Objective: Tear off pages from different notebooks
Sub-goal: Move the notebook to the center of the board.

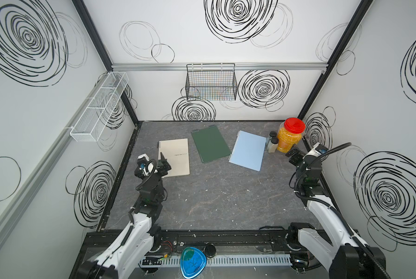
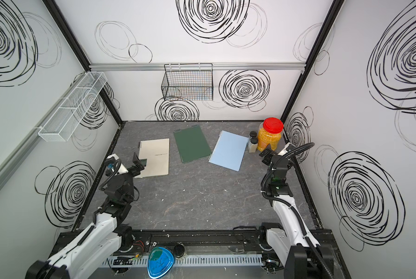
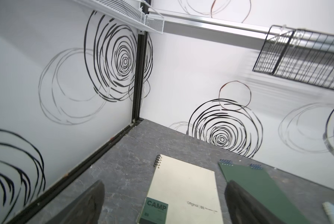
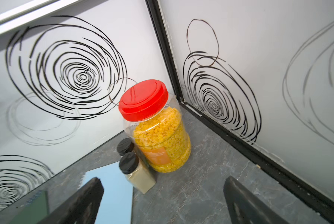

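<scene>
Three closed spiral notebooks lie side by side at the back of the grey table in both top views: a cream one with a small green label (image 1: 175,154) (image 2: 157,154), a dark green top-bound one (image 1: 210,143) (image 2: 192,143) and a light blue one (image 1: 248,151) (image 2: 228,151). No pages show; the covers hide them. My left gripper (image 1: 165,161) (image 3: 165,186) hovers open over the cream notebook's (image 3: 183,184) near left corner, holding nothing. My right gripper (image 1: 292,154) (image 4: 163,184) is open and empty at the right wall, beside the blue notebook (image 4: 112,186).
A clear jar of yellow flakes with a red lid (image 1: 289,137) (image 4: 158,135) and two small black-capped bottles (image 1: 272,145) stand in the back right corner. A black wire basket (image 1: 210,82) hangs on the back wall. A white mesh shelf (image 1: 98,106) hangs on the left wall.
</scene>
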Controlling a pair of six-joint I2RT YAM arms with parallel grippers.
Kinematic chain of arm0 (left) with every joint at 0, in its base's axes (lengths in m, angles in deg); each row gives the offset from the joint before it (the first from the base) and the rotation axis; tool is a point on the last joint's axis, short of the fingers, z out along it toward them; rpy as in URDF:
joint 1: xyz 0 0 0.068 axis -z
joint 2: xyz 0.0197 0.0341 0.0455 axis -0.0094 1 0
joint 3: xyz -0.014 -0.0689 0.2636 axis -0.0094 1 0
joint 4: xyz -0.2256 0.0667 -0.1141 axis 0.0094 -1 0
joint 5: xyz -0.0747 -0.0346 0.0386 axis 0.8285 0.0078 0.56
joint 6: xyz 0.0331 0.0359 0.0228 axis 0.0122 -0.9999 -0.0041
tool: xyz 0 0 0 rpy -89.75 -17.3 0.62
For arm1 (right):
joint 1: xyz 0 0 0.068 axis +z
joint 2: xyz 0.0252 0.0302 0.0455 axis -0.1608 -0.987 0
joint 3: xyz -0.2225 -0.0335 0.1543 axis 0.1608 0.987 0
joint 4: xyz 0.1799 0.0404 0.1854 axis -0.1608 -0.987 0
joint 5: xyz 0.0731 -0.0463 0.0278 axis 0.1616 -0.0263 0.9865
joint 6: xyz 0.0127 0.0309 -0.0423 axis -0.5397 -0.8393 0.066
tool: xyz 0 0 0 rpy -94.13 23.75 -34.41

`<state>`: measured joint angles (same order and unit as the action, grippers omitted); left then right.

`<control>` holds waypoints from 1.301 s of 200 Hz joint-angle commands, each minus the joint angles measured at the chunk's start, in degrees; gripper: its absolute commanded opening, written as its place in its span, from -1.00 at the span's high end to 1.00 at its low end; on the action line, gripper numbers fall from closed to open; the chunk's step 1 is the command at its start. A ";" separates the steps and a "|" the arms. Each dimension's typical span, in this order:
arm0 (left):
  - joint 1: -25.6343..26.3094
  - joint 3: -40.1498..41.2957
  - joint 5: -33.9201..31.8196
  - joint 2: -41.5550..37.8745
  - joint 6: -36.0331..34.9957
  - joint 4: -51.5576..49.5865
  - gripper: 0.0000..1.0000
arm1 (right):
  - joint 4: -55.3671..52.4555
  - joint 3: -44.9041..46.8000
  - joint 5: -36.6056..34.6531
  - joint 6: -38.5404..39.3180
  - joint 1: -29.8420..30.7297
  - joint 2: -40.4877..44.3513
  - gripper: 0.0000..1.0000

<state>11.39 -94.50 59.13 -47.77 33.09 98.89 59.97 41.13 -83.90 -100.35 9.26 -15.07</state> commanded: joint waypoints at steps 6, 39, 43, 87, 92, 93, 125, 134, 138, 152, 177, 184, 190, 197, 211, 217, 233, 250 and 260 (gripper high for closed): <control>-0.52 -4.60 8.21 -8.20 11.03 -18.70 -0.98 | -6.26 2.38 16.65 -7.62 -2.17 6.44 -1.00; -9.30 -6.01 22.98 -9.94 20.79 -21.47 -0.98 | -1.86 8.47 19.86 -15.16 -3.01 11.01 -1.00; -10.10 -6.54 22.19 -9.87 23.16 -23.38 -0.98 | -2.53 8.70 18.92 -16.04 -3.00 10.90 -1.00; -14.50 -8.39 32.10 -8.44 22.51 -26.17 -0.98 | -10.12 4.88 18.89 -17.99 -2.40 3.46 -1.00; -14.41 -8.45 32.96 -7.44 22.59 -25.84 -0.99 | -9.26 5.03 19.76 -18.22 -2.31 2.41 -1.00; -14.39 -8.46 33.14 -7.20 22.64 -25.80 -0.98 | -9.09 5.04 19.90 -18.28 -2.26 2.14 -1.00; -7.15 -12.79 28.16 2.73 21.46 -26.36 -0.98 | -1.67 5.30 25.58 -19.42 -1.41 -6.77 -1.00; -1.19 -14.63 21.76 5.23 19.49 -26.68 -0.98 | -2.06 4.14 26.57 -19.85 -1.25 -9.28 -1.00; 2.02 -15.23 18.87 6.45 18.45 -26.22 -0.99 | -2.65 3.47 26.96 -19.91 -1.17 -10.35 -1.00; 11.62 -17.82 10.22 10.89 15.93 -25.38 -0.98 | -4.40 1.44 28.08 -19.88 -0.62 -13.82 -1.00; 17.83 -23.70 11.52 21.55 17.24 -23.95 -0.98 | -3.03 1.21 28.60 -20.47 -0.01 -17.13 -0.99; 18.57 -25.35 14.41 24.75 17.56 -22.70 -0.99 | -2.64 1.42 28.48 -20.60 0.00 -17.62 -1.00; 19.40 -27.10 15.64 27.65 17.82 -22.17 -0.99 | -2.26 1.59 28.48 -20.65 0.10 -17.99 -1.00; 20.92 -29.58 15.86 31.06 18.01 -22.70 -0.99 | -1.80 1.69 28.47 -20.67 0.08 -18.44 -1.00; 24.15 -36.53 15.27 39.00 17.90 -26.41 -0.97 | -2.13 1.34 28.65 -20.59 0.01 -19.69 -1.00; 25.14 -39.90 15.22 42.52 17.57 -28.35 -0.95 | -2.36 1.12 28.95 -20.58 -0.01 -20.19 -1.00; 27.96 -49.41 15.52 52.01 16.61 -33.89 -0.86 | -2.61 0.90 29.87 -20.79 -0.01 -21.38 -1.00; 29.84 -58.67 16.61 61.21 16.00 -38.78 -0.74 | -2.27 1.08 30.55 -21.69 -0.01 -22.35 -1.00; 30.65 -63.39 16.50 65.48 16.01 -40.96 -0.71 | -2.06 1.05 31.17 -22.23 -0.10 -23.09 -1.00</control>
<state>40.07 -149.32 75.28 9.71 49.99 65.82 56.63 43.63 -54.54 -120.74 9.11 -36.77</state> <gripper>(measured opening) 0.870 0.997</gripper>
